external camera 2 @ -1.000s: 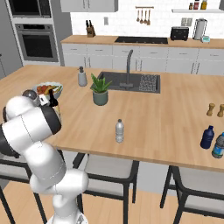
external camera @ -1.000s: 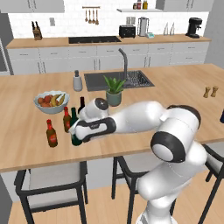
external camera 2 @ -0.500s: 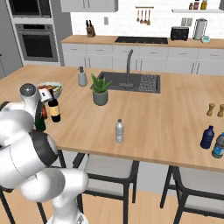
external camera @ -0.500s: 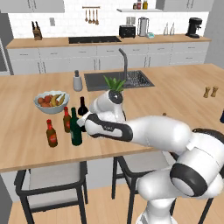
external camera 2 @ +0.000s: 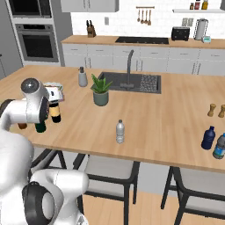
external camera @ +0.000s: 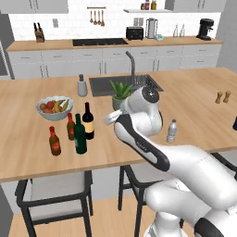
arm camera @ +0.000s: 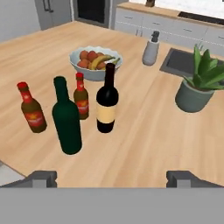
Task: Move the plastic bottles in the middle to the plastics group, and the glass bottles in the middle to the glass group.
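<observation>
Pincer (arm camera: 111,177) open; wine bottle (arm camera: 107,99) upright

— What do we see on the island counter (external camera 2: 167,127)?

— A small clear plastic bottle (external camera 2: 120,131) stands alone at its front edge. The potted plant (external camera 2: 100,90) sits at its eleven o'clock, the sink (external camera 2: 132,82) at twelve.

— And at three o'clock?

— Two blue bottles (external camera 2: 212,141) near the counter's right end; two mills (external camera 2: 216,110) stand behind them.

No legible text; bottle labels (arm camera: 107,114) blank or blurred.
</observation>
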